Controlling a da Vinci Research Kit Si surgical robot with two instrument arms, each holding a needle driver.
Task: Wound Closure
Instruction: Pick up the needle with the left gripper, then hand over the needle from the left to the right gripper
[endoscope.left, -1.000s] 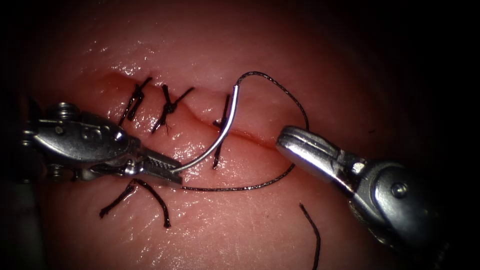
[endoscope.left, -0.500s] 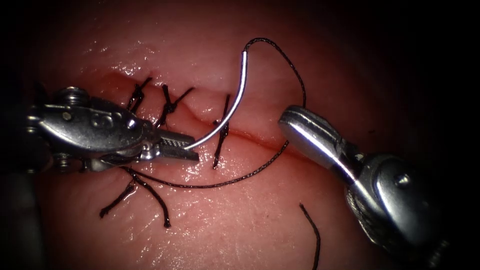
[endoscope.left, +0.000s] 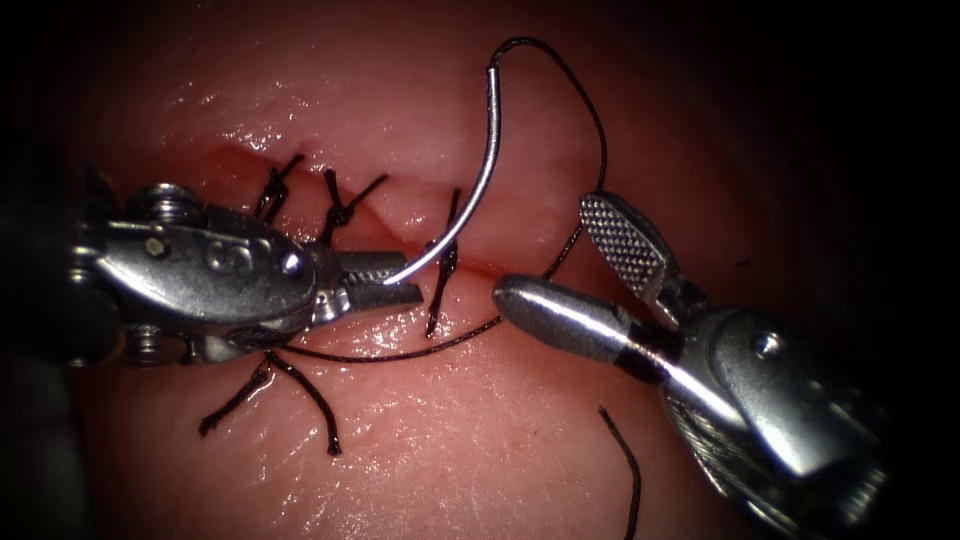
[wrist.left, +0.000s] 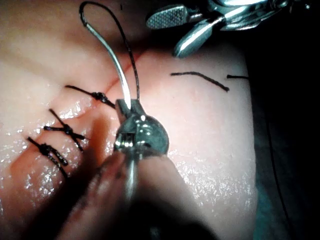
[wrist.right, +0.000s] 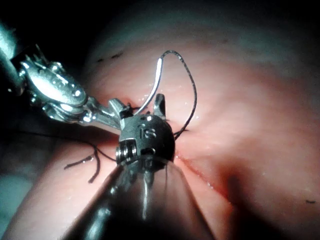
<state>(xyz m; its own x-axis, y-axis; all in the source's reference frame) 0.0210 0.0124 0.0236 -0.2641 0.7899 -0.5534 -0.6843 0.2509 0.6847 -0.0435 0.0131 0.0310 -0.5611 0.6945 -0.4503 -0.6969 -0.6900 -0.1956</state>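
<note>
Three knotted stitches (endoscope.left: 340, 212) done on the tissue's (endoscope.left: 420, 450) cut (endoscope.left: 480, 262) (right stretch still gaping), left pincer (endoscope.left: 385, 282) clamping needle (endoscope.left: 478, 190) near its tip, clear of tissue, right pincer (endoscope.left: 570, 262) wide, empty.

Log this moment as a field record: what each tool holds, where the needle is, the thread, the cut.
Left tool: left arm's steel needle driver, jaws shut on the needle near its tip
Right tool: right arm's steel needle driver, jaws open, holding nothing
Needle: curved silver needle, out of the tissue, arcing up over the cut
Thread: thin black thread, looping from the needle's tail
Cut: three knotted black stitches in the pink tissue
</note>
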